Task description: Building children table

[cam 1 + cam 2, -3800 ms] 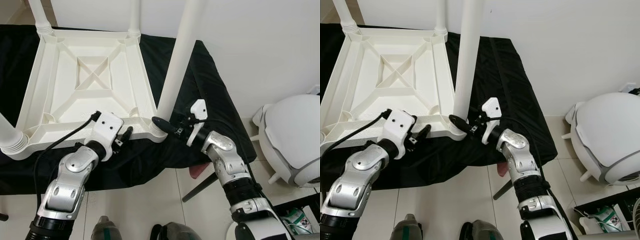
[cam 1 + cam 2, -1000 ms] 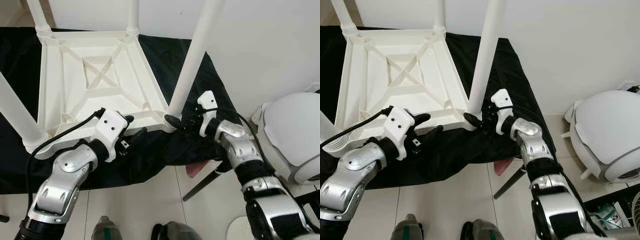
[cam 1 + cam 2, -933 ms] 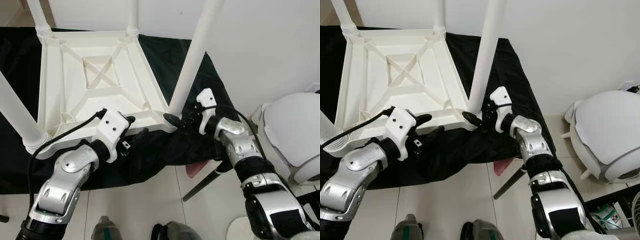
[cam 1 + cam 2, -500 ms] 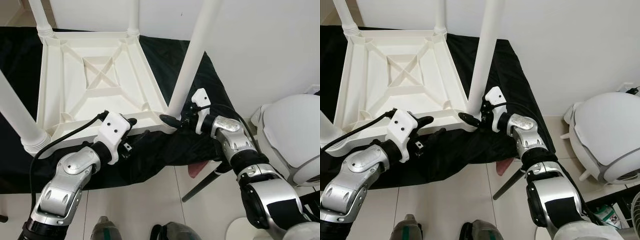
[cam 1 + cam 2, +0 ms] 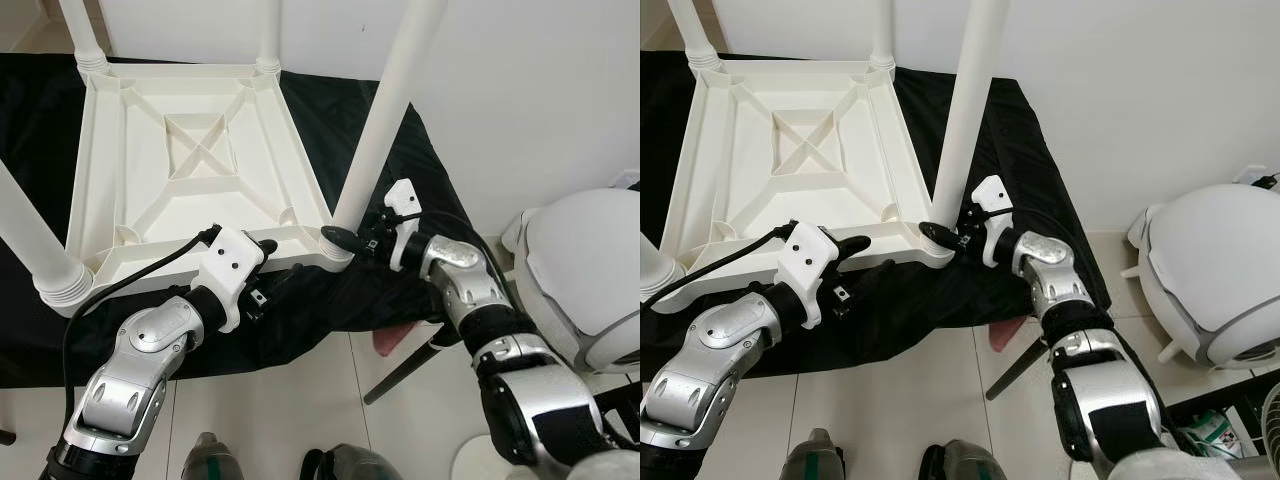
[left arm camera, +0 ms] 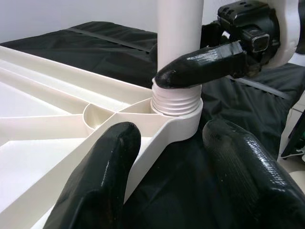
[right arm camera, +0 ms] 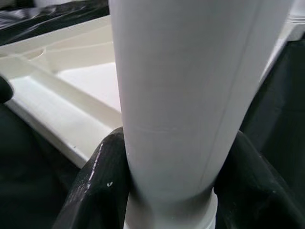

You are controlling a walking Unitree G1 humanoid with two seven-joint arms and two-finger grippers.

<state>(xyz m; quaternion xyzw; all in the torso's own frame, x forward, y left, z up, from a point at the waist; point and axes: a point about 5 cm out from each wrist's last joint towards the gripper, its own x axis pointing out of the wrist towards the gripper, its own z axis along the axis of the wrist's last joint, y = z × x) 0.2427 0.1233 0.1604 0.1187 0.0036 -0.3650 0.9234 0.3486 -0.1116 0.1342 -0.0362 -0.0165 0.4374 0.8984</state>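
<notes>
A white table [image 5: 190,160] was seen upside down on a black cloth [image 5: 420,180], filling the upper left of the head frames, its ribbed underside facing up. Four legs rose from its corners: two at the far corners at the top edge, one at the left edge, and a near-right leg [image 5: 385,110] running up out of the frame just right of centre.

The right gripper [image 5: 345,240] was clamped around the foot of the near-right leg, just above its threaded collar [image 6: 175,100]; in the right wrist view the two black fingers [image 7: 100,176] were pressed against either side of the white shaft [image 7: 190,95]. The collar was seated in the corner socket of the table.

The left gripper [image 5: 868,255] was held at the near rim [image 5: 170,265] of the table, in the lower centre of the head frames. Its fingers [image 6: 102,171] were spread apart, one over the rim and one over the cloth, with nothing pinched between them.

A white domed appliance [image 5: 580,280] stood on the tiled floor [image 5: 300,400] at the right edge.
</notes>
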